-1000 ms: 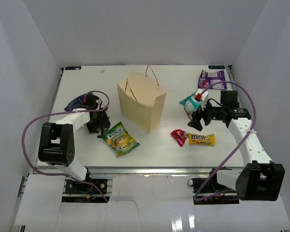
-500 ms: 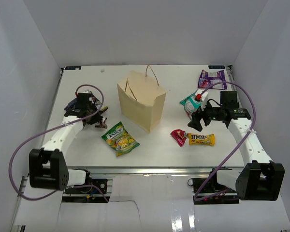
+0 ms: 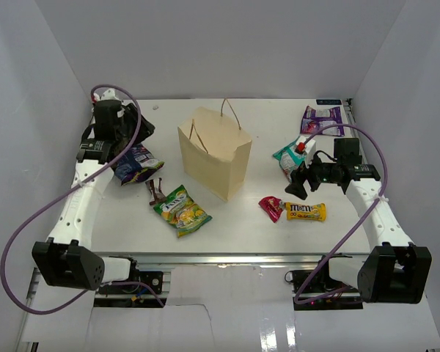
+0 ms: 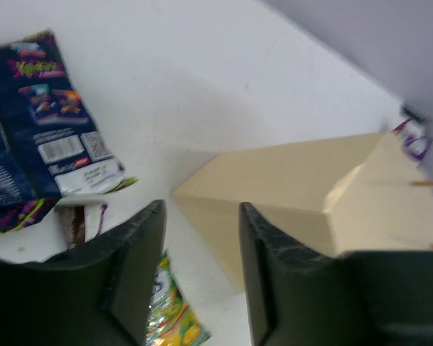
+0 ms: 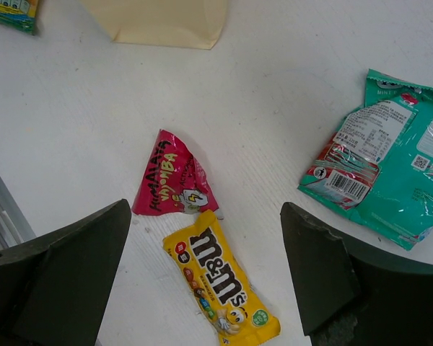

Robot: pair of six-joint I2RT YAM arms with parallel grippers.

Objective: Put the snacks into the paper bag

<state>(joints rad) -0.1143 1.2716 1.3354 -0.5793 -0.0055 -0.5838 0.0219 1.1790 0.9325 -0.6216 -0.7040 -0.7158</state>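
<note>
Altogether seven snacks lie on the white table [image 3: 235, 227], all of them outside the one paper bag [image 3: 214, 158]. The bag stands upright near the middle of the table, and its two thin string handles [image 3: 231, 111] rise from the top.

Three packets lie left of the bag. A dark blue packet [image 3: 137, 164] is farthest left. A small dark bar [image 3: 155, 191] sits just near of it. A green-yellow packet [image 3: 182, 210] lies nearer again, beside the bag's near corner.

Four packets lie right of the bag. A red-pink packet [image 5: 172, 184] and a yellow M&M's packet [image 5: 220, 285] sit corner to corner at the near right. A teal packet [image 5: 390, 155] lies farther back. A purple-white packet [image 3: 322, 117] lies by the far right edge, close behind the teal one.

The left gripper [image 4: 200, 216] is raised at the far left, close to the dark blue packet. Its two fingers [image 4: 137, 274] are parted with only a modest gap, and they grasp nothing. In its wrist view the blue packet lies off to one side and the bag shows between the fingers.

The right gripper [image 5: 206, 213] hangs over the red-pink and M&M's packets. Its jaws are spread wide and empty, clear of both.
</note>
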